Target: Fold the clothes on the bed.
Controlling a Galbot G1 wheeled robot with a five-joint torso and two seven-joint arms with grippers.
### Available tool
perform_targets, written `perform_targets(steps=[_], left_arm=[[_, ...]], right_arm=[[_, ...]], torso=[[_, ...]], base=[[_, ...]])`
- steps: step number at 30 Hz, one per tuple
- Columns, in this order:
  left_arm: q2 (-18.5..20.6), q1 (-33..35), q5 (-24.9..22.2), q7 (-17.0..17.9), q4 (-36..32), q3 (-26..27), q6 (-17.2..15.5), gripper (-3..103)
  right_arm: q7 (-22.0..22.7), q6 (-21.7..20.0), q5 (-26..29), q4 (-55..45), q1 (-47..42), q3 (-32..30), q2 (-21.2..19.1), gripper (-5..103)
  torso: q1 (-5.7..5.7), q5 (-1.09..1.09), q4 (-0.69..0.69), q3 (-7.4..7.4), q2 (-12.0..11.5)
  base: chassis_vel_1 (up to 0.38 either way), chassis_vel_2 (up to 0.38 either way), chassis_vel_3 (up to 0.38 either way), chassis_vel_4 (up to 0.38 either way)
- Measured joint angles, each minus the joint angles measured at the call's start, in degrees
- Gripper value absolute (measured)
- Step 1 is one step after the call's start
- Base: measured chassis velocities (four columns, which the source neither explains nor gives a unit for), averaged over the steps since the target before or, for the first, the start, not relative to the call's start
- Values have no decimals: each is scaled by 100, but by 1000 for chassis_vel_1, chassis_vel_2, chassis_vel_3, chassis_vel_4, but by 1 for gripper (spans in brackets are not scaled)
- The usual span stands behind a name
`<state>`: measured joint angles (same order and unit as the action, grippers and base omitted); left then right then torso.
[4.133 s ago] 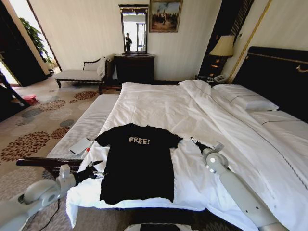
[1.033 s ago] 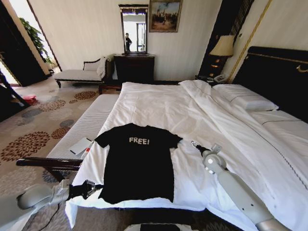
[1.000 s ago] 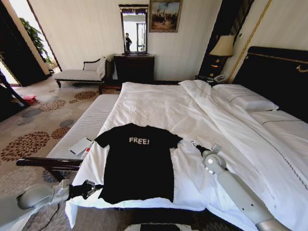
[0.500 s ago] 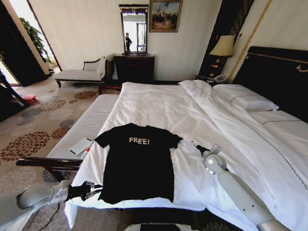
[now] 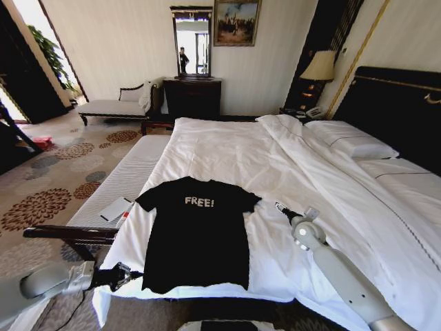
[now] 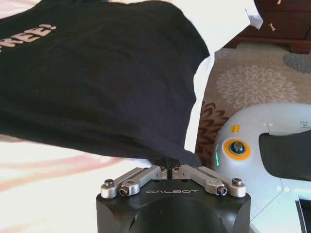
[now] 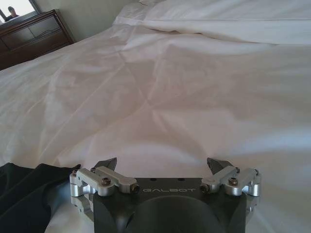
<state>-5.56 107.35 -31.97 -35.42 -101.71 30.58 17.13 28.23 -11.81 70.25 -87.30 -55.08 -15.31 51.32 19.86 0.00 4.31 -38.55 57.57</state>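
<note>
the left gripper [image 5: 126, 276] is seen low at the near left corner of the bed [image 5: 227, 155], fingers pinched together on the near left hem corner of the t-shirt [image 5: 196, 234]. the shirt is laid flat on the near part of the white duvet [image 5: 289, 165], "free!" facing up. just right of the shirt's sleeve, the right gripper [image 5: 279, 206] is held over the duvet, fingers spread wide, nothing between them.
</note>
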Motion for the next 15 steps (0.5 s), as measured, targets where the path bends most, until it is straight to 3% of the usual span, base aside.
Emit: perform_targets(steps=[8,15], left_arm=[[-37,-58,18,-758,74,115,254,0],[-84,-79,65,-881,124,129,269,0]], right_arm=[[0,-9,15,-20,47,49,-13,100],[1,-11,20,-43,35,48,-44,100]], torso=[[0,1,1,0,0],[0,0,1,0,0]], base=[[0,0,0,0],[0,0,0,0]])
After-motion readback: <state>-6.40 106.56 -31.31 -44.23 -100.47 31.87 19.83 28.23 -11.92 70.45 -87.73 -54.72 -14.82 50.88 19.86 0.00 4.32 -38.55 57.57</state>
